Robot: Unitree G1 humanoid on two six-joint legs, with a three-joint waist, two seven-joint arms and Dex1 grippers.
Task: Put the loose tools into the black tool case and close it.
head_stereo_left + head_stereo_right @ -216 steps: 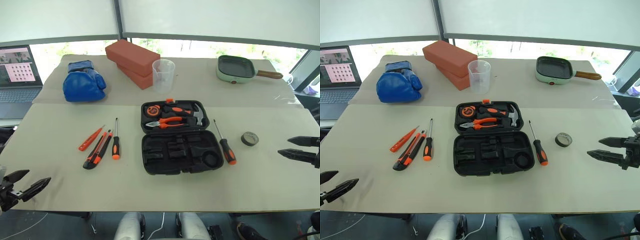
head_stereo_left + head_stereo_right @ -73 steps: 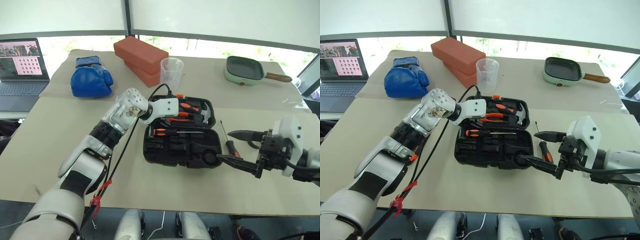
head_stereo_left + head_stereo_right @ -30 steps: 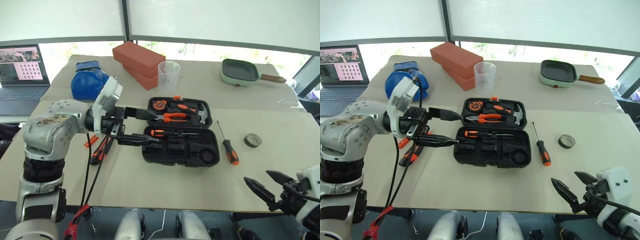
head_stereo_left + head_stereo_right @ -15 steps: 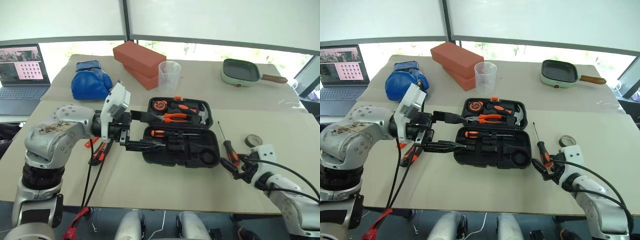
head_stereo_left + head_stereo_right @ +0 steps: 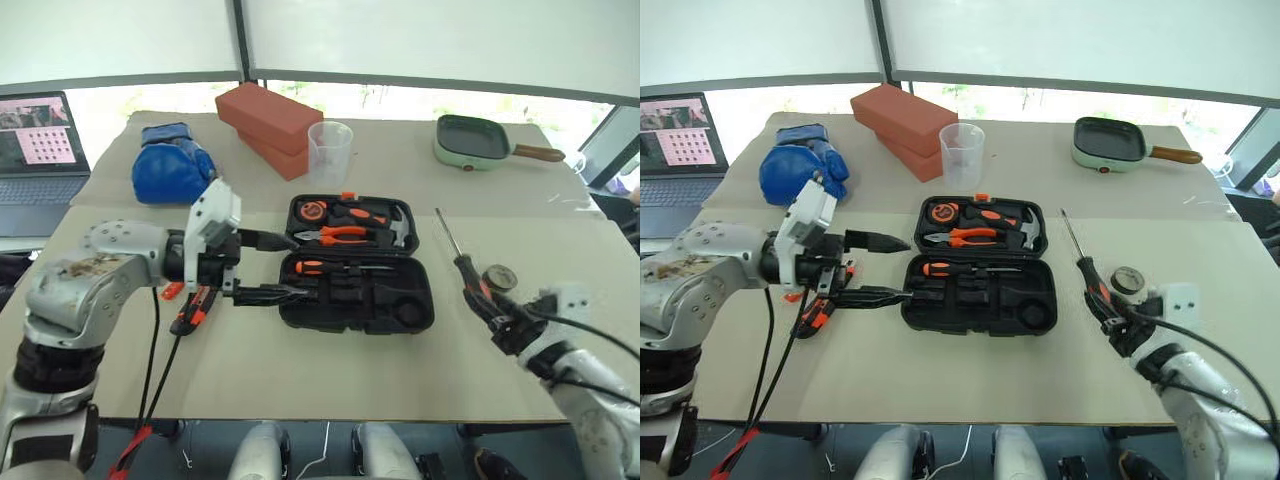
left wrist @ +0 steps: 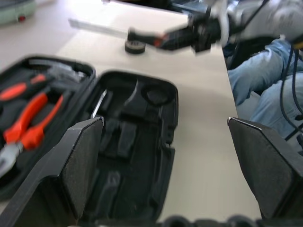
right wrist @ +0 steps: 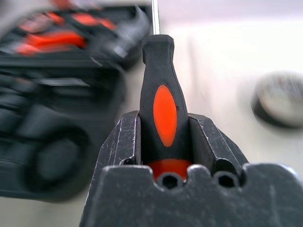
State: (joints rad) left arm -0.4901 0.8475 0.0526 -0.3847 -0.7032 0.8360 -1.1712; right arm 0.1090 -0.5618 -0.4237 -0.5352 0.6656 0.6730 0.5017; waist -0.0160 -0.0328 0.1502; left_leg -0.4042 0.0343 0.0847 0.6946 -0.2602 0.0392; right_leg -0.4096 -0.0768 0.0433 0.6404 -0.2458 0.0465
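The black tool case (image 5: 405, 305) lies open mid-table, with pliers, a hammer and other tools in its far half and one screwdriver (image 5: 330, 267) in the near half. My right gripper (image 5: 497, 312) is shut on the black-orange handle of another screwdriver (image 5: 1091, 281), right of the case, its shaft pointing away from me. In the right wrist view the handle (image 7: 164, 109) sits between the fingers. My left gripper (image 5: 304, 267) is open and empty at the case's left edge. More loose tools (image 5: 814, 311) lie left of the case, partly hidden by that gripper.
A roll of tape (image 5: 501, 277) sits just beyond my right gripper. At the back stand a blue boxing glove (image 5: 168, 166), red bricks (image 5: 268, 114), a clear cup (image 5: 327, 150), a green pan (image 5: 473, 138) and a laptop (image 5: 35, 150).
My right gripper has closed on the screwdriver's handle and raised it off the table. My left gripper has drawn back a little to the left, still open.
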